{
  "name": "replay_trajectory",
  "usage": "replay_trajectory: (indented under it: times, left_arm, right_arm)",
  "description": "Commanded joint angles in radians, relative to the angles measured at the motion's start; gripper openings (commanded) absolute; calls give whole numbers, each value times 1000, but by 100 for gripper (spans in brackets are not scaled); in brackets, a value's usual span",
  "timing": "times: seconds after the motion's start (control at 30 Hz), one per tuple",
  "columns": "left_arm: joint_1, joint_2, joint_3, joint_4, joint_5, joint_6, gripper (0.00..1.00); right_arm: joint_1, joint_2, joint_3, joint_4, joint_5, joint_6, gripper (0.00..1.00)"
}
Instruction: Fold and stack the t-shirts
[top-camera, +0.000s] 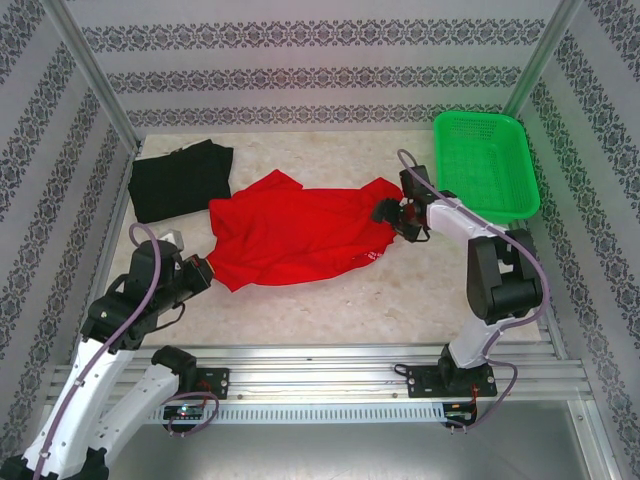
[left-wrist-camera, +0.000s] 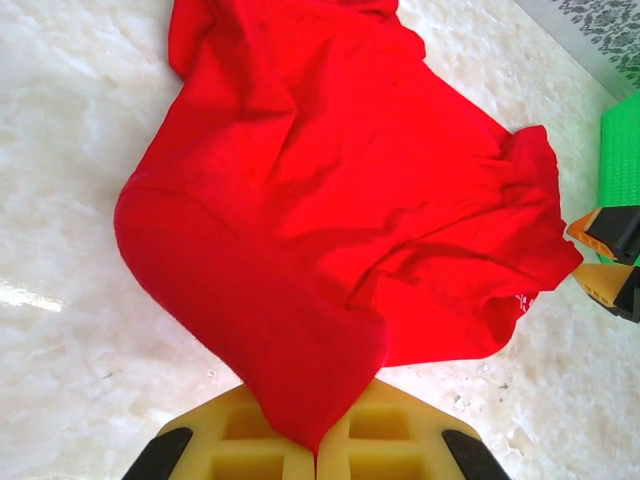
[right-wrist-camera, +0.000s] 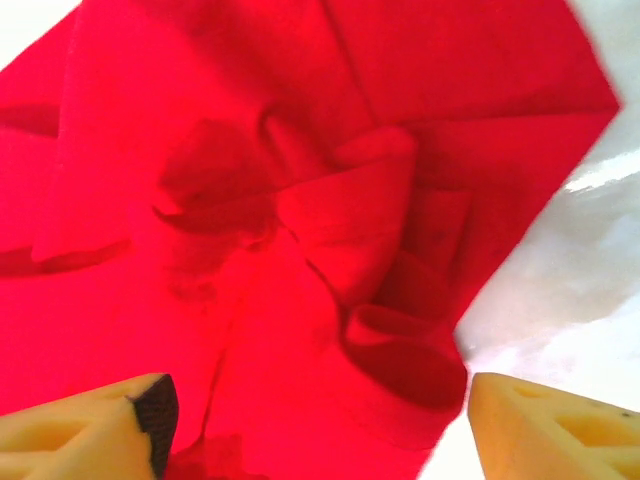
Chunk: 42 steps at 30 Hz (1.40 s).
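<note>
While left claw (left-wrist-camera: 316, 462) pinches red shirt (top-camera: 300, 235) corner, right claw (right-wrist-camera: 315, 400) spread over bunched edge; table (top-camera: 400, 300) nearside bare.

Green mesh basket (top-camera: 487, 165) sits far right on a seemingly marble table (top-camera: 350, 300).

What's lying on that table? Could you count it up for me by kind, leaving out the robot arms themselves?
Shirts: 2 (a red shirt and a black shirt)
Baskets: 1 (a green basket)
Total: 3
</note>
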<state>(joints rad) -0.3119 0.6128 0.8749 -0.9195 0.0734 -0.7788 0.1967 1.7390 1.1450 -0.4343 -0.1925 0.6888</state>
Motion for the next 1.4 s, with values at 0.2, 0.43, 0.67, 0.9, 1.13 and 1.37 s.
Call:
replay_trajectory:
  times: [0.2,0.43,0.67,0.9,1.13,1.37]
  left_arm:
    - [10,-69,-31,-51,-63,-33,0]
    - [10,-77,-66,-25,-63,-34,0]
    - [10,68,18,99,-35,36,0]
    - [151,458,423,364,165,138,0]
    - [257,917,1159,420,321,193,0]
    - [306,927,1174,412,395,221,0]
  right_arm:
    - [-1,57,53,-66,84,-20,63]
    - [-5,117,102,-71,91,-11,30]
    - [-22,32,230,-34,17,-17,0]
    - [-102,-53,521,74,-116,6,0]
    - [-209,69,1079,-30,-226,15,0]
    - [-262,-109,828,-5,-236,-44,0]
